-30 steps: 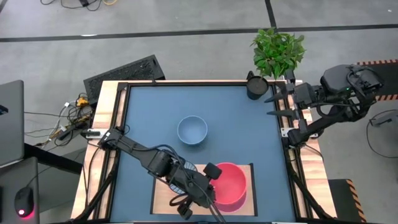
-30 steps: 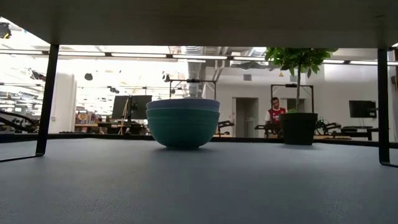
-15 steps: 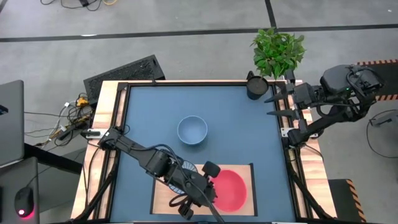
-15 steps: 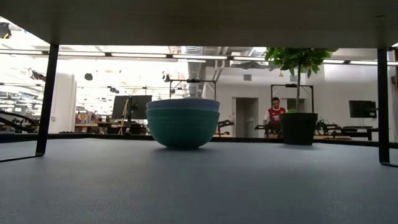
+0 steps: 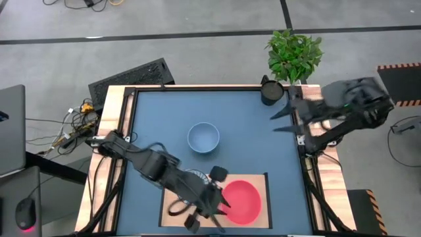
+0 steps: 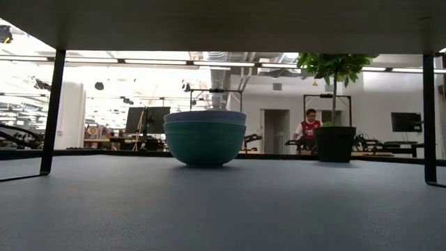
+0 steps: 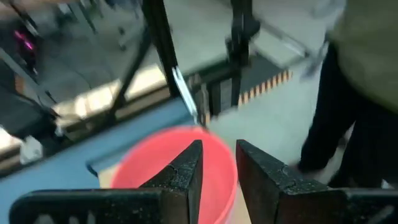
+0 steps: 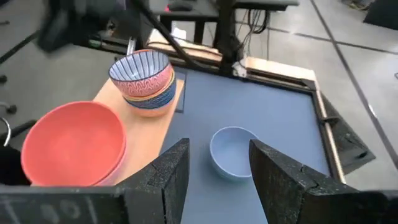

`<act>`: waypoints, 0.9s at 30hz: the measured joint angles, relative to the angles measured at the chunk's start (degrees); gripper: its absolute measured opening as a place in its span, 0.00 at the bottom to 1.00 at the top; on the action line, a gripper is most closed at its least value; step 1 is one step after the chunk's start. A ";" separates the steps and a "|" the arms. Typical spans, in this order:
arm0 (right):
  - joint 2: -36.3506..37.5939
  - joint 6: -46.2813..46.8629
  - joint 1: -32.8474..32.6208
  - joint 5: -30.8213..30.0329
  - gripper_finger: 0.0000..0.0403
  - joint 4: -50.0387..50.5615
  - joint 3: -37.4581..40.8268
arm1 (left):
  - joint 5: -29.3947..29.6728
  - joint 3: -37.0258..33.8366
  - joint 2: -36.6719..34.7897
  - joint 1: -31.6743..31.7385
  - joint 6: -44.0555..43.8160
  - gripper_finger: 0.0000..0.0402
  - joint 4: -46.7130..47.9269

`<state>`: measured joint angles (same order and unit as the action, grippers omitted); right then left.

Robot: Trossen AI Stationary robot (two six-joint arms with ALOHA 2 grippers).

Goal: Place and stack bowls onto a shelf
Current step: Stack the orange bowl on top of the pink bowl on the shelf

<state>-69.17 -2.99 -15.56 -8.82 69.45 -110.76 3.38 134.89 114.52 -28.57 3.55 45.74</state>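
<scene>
1. The left gripper (image 5: 220,194) hangs over the near end of the shelf (image 5: 172,201), just beside the red bowl's (image 5: 241,201) rim; in the left wrist view its fingers (image 7: 186,171) stand a narrow gap apart with nothing between them, so the bowl sits free on the board.
2. The red bowl lies upright at the right end of the pale wooden shelf, mouth up — a sensible seat for a wide bowl, since it can take another of its kind nested inside.
3. Beside it on the same board, the right wrist view shows a stack of small patterned bowls (image 8: 145,81) with the blue-and-white striped one on top; from above, the left arm hides most of that stack.
4. A light-blue bowl (image 5: 203,137) nested in a teal one stands on the dark blue tabletop (image 5: 250,145), well apart from the shelf — by my reading, the ones left to bring over.
5. The right gripper (image 5: 284,113) is held above the table's far right side near the dark plant pot, jaws part open and empty, its wrist camera facing the nested pair; it looks placed to go for them.
6. A potted plant (image 5: 294,54) stands on the table at that corner, clear of the work.
</scene>
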 joint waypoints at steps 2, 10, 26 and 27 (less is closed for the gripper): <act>-0.50 0.21 -0.57 0.43 0.47 -4.03 3.37 | 1.78 0.02 -2.60 -0.12 -1.08 0.20 -1.22; -3.78 -2.00 -5.50 5.23 0.47 -28.28 20.28 | 16.92 0.01 -12.73 -1.49 2.73 0.15 -1.38; -21.52 -3.48 -10.72 10.69 0.47 -43.15 25.10 | 27.06 -0.07 -17.35 -1.47 7.22 0.14 0.09; -22.04 -3.49 -10.70 11.24 0.47 -43.47 25.11 | 27.08 -0.07 -17.35 -1.47 7.15 0.14 0.07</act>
<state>-91.22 -6.48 -26.26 2.42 25.98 -85.65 30.46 134.82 97.17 -30.04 10.70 45.81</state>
